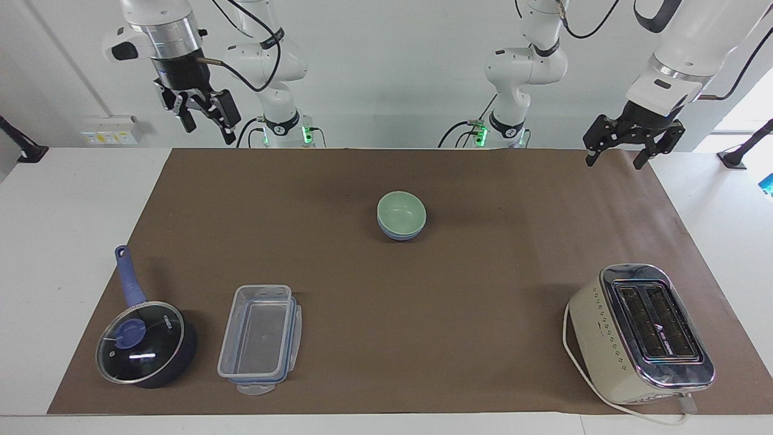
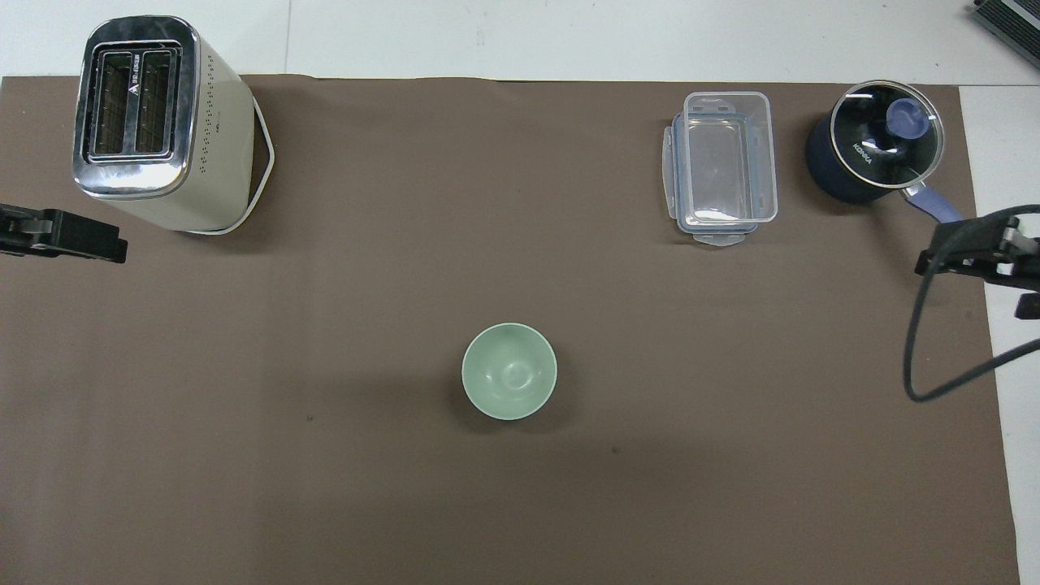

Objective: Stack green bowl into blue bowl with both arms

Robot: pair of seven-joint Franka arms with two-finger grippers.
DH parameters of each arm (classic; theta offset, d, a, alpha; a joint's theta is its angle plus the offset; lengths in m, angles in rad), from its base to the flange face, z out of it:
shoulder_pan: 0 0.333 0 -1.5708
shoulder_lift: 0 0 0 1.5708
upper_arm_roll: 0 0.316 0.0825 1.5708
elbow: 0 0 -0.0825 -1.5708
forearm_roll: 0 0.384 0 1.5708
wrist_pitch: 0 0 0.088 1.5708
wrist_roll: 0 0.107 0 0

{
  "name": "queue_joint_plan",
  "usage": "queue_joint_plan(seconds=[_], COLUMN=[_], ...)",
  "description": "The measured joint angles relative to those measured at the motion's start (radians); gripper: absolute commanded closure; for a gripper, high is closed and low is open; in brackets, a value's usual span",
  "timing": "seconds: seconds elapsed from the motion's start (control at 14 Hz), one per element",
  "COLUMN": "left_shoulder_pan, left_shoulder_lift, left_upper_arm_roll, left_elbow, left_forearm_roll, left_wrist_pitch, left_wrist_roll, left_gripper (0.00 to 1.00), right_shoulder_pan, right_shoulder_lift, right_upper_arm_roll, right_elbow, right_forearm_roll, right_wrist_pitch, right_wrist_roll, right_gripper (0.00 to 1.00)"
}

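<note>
Brown table mat (image 1: 423, 314): covers most of the white table; carries every item below.

Toaster (image 1: 641, 333): cream body, chrome top, two slots; at 4 o'clock from the bowls in the facing view, toward the left arm's end, with a white cord looped round its base.

Lidded saucepan (image 1: 145, 344): dark blue, glass lid, blue knob and handle; at 8 o'clock from the bowls in the facing view, toward the right arm's end.

Clear food container (image 1: 261, 338): rectangular, open, empty; just beside the saucepan, at 7 o'clock from the bowls.

Green bowl (image 1: 401, 211): upright, mid-mat, nested inside the blue bowl (image 1: 398, 233); only a thin blue band visible under the green rim. From overhead, green bowl (image 2: 509, 382) alone visible, hiding the one beneath.

Left gripper (image 1: 615, 155): raised over the mat's corner at 2 o'clock from the bowls in the facing view; fingers spread wide, holding nothing.

Right gripper (image 1: 208, 127): raised high near its base at 10 o'clock from the bowls; fingers spread wide, holding nothing.

Task status: stacking apparently complete, green seated level in blue, both claws clear of the stack and empty. Nothing evident left to do except parking the arms.
</note>
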Motion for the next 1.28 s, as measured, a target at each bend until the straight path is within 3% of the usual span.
queue_joint_plan(seconds=[0.36,1.28], left_shoulder_pan=[0.0,0.0], left_shoulder_lift=[0.0,0.0], left_upper_arm_roll=[0.0,0.001], left_elbow=[0.0,0.0], left_forearm_roll=[0.0,0.009], left_wrist_pitch=[0.0,-0.022], left_wrist_roll=[0.0,0.0], left_gripper=[0.0,0.0], right_shoulder_pan=[0.0,0.011], right_shoulder_lift=[-0.019,-0.044], right_upper_arm_roll=[-0.056,-0.044], right_elbow=[-0.053,-0.081], right_forearm_roll=[0.001,0.001], right_wrist_pitch=[-0.034,-0.044], right_wrist_roll=[-0.241,-0.252], right_gripper=[0.0,0.0])
